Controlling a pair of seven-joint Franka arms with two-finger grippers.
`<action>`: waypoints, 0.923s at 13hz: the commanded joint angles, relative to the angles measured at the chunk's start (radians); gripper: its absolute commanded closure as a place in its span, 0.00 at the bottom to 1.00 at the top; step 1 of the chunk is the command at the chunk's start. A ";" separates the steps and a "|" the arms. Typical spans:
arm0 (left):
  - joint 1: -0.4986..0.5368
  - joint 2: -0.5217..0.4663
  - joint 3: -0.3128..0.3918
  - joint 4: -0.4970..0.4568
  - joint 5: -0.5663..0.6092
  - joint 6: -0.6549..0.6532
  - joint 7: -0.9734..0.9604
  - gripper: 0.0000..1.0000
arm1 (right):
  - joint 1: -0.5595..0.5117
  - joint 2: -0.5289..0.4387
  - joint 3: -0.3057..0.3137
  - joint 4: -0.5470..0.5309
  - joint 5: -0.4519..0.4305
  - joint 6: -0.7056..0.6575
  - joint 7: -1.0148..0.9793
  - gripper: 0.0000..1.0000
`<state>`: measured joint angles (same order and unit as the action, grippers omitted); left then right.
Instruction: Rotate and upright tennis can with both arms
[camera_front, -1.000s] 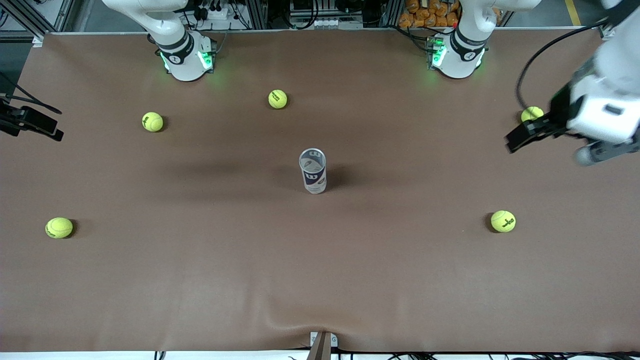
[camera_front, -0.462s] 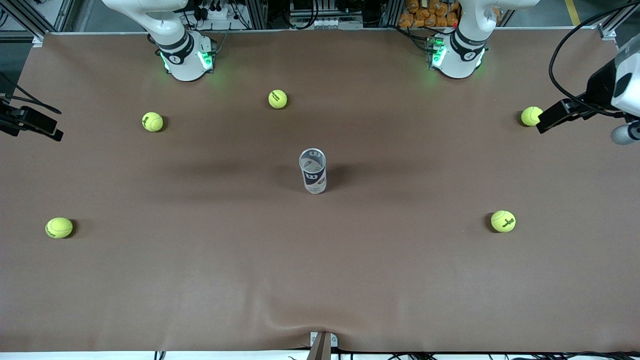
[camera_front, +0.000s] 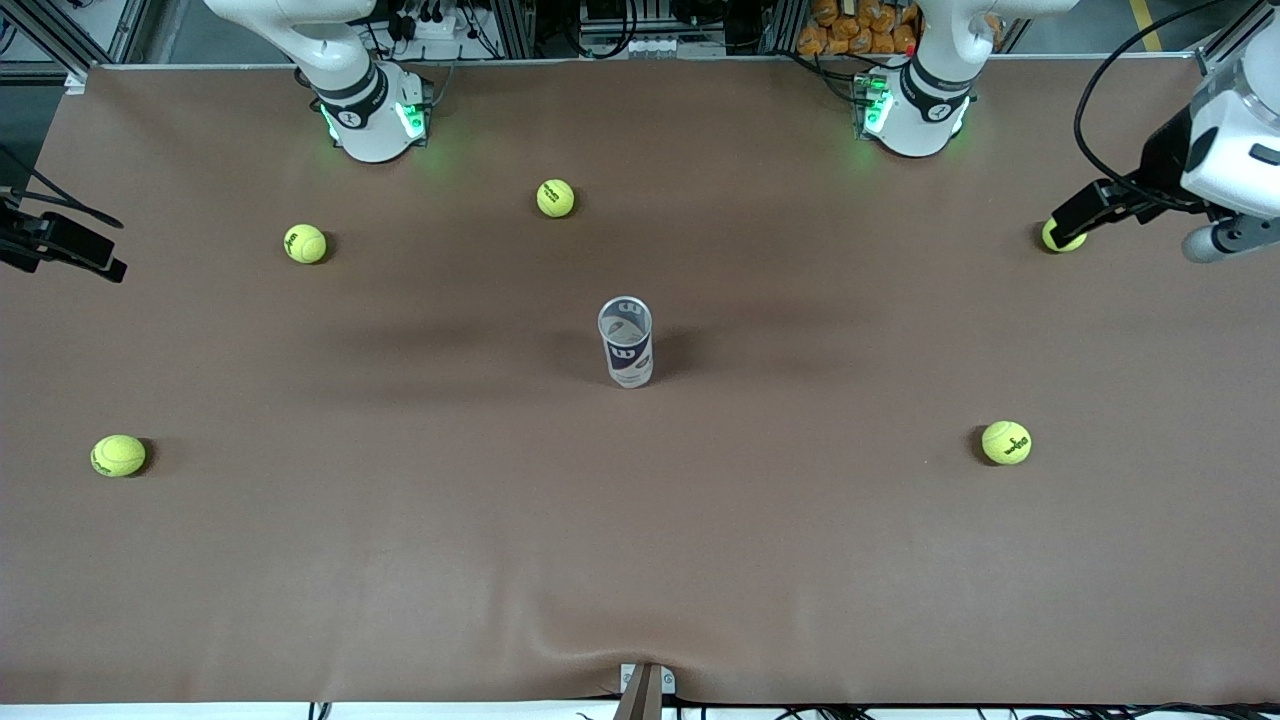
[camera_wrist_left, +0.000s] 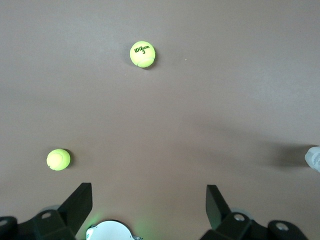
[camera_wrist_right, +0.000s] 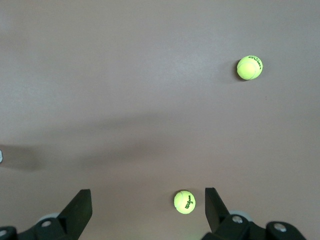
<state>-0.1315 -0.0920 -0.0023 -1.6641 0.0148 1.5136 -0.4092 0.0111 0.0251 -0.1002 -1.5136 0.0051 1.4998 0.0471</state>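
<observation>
Brown table (camera_front: 400, 560), "Wilson 3" ball (camera_wrist_left: 142, 54)

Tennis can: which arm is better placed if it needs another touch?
Left, narrowly, I'd judge. The tennis can stands upright in the middle; the left tool hangs open over a ball at its end, the right tool open at the right arm's end, seemingly farther off.

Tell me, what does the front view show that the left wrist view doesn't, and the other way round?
Only the front view: the whole can standing upright mid-table, five balls, and the right gripper waiting at its end. Only the left wrist view: the print "Wilson 3" on one ball. Both: the brown table and the open left gripper.
</observation>
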 joint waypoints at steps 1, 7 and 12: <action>0.041 0.017 -0.035 0.016 0.031 0.017 0.067 0.00 | 0.000 -0.007 0.005 0.001 -0.013 -0.001 0.014 0.00; 0.066 0.064 -0.030 0.072 0.014 0.023 0.110 0.00 | 0.003 -0.001 0.005 0.001 -0.013 -0.001 0.014 0.00; 0.056 0.080 -0.028 0.075 0.022 0.036 0.173 0.00 | 0.003 0.001 0.005 0.001 -0.013 -0.001 0.014 0.00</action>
<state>-0.0770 -0.0273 -0.0247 -1.6161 0.0234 1.5509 -0.2741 0.0119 0.0257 -0.0993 -1.5138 0.0051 1.4998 0.0471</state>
